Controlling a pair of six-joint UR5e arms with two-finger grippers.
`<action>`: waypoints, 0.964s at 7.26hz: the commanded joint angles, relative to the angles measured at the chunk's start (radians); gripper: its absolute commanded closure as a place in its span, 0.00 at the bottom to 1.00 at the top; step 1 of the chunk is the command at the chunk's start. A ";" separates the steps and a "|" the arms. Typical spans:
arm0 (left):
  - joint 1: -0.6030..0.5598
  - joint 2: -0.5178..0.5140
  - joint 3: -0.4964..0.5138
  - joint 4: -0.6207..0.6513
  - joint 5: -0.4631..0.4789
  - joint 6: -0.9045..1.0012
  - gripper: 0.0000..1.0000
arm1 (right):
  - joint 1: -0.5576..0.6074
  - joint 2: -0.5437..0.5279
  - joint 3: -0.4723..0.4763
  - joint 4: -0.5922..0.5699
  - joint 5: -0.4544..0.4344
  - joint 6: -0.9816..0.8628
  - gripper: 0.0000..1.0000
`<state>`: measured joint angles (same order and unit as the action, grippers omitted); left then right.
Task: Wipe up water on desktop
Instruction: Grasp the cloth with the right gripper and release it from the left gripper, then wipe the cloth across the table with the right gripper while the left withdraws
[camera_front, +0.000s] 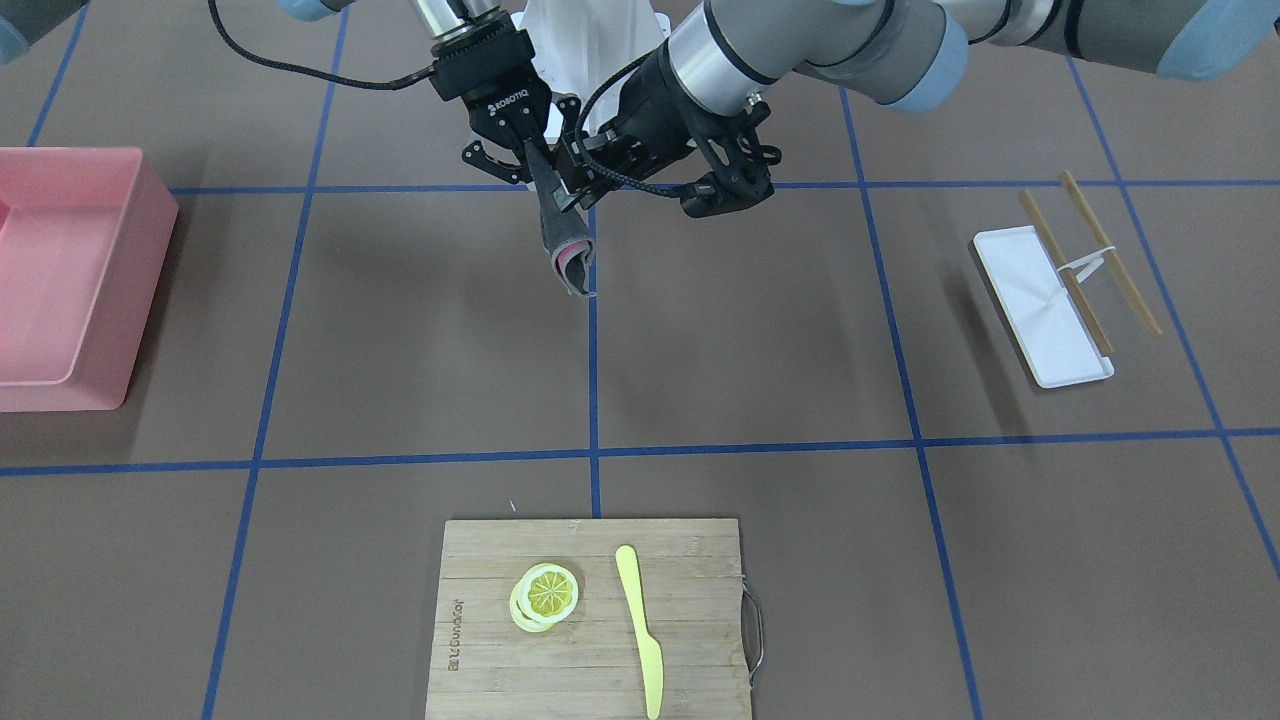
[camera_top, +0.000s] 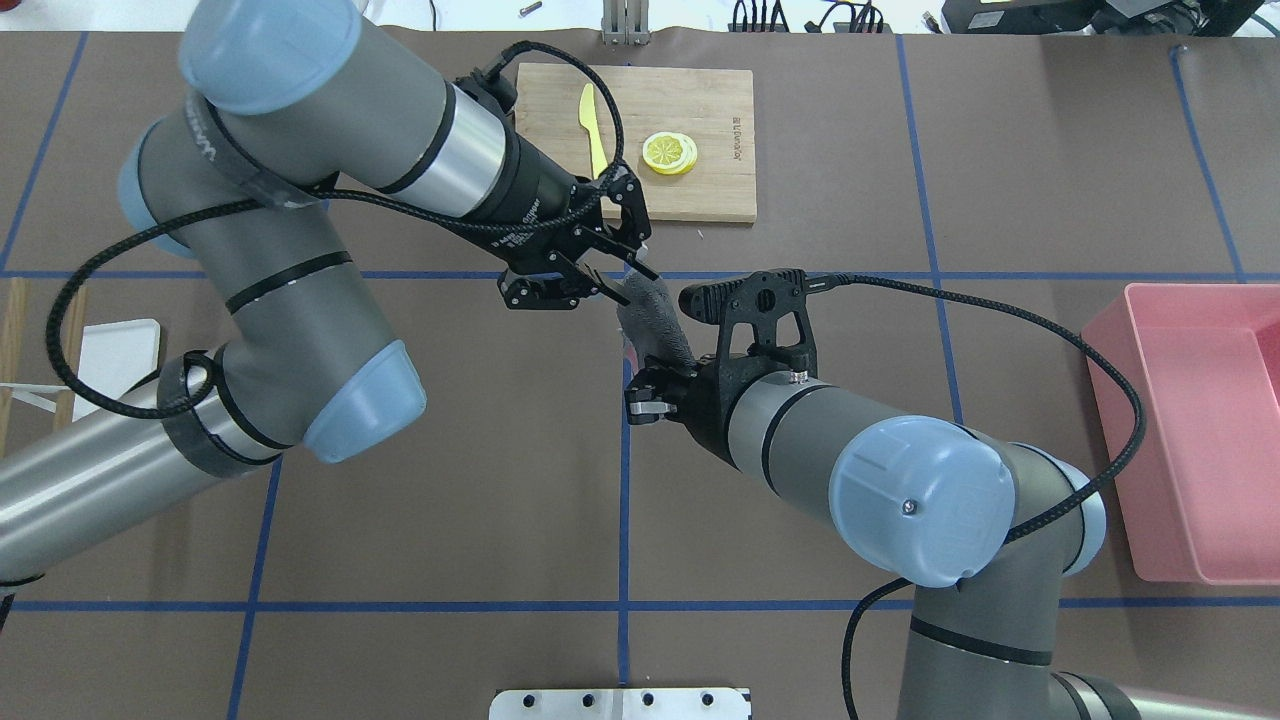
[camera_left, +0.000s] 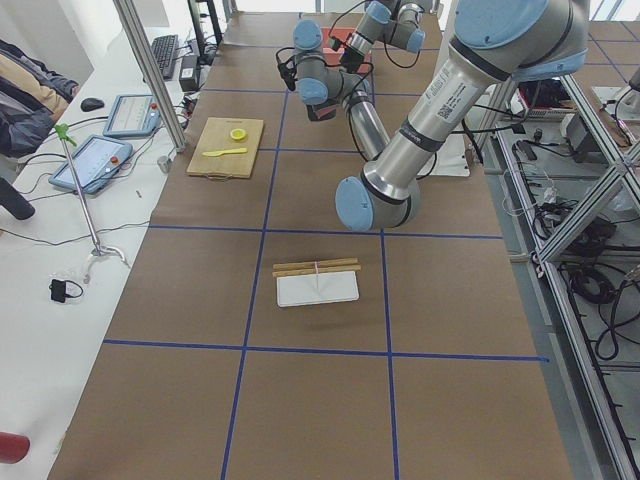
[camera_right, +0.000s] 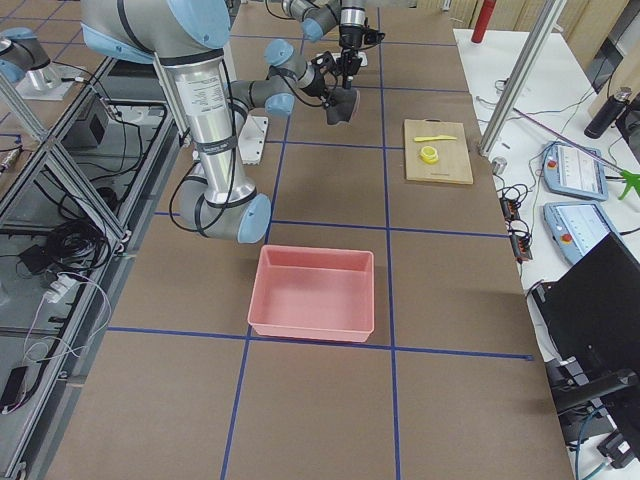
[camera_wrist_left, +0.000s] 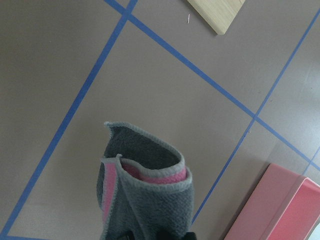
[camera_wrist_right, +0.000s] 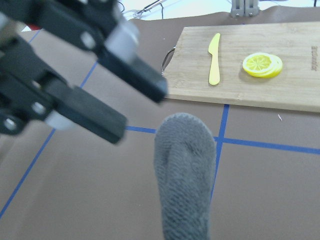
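A folded grey cloth with a pink inner side (camera_front: 565, 250) hangs in the air over the brown, blue-taped desktop (camera_front: 750, 340). My right gripper (camera_front: 530, 165) is shut on its upper end. In the overhead view the cloth (camera_top: 655, 320) runs from the right gripper (camera_top: 668, 375) towards my left gripper (camera_top: 630, 280). The left gripper is open, its fingers beside the cloth's free end. In the right wrist view the cloth (camera_wrist_right: 185, 175) lies just right of the spread left fingers (camera_wrist_right: 135, 75). The left wrist view shows the cloth (camera_wrist_left: 145, 190) close in front. No water shows plainly on the desktop.
A bamboo cutting board (camera_front: 690, 600) with lemon slices (camera_front: 545, 595) and a yellow knife (camera_front: 637, 620) lies across the table from the robot. A pink bin (camera_top: 1190, 430) stands on the robot's right. A white tray (camera_front: 1030, 310) with chopsticks (camera_front: 1090, 250) lies on its left.
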<state>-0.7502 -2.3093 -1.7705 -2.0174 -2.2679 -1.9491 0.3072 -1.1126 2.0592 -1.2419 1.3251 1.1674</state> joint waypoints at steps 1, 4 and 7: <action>-0.137 0.074 -0.067 -0.006 -0.012 0.002 0.04 | -0.019 -0.025 -0.034 -0.014 0.006 0.174 1.00; -0.199 0.174 -0.058 -0.003 -0.012 0.140 0.03 | 0.054 -0.068 -0.064 -0.222 0.290 0.334 1.00; -0.216 0.174 -0.020 -0.003 -0.004 0.198 0.03 | 0.281 -0.264 -0.054 -0.226 0.632 0.185 1.00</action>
<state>-0.9595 -2.1366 -1.8056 -2.0203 -2.2746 -1.7914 0.5062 -1.2995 2.0027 -1.4646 1.8501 1.4295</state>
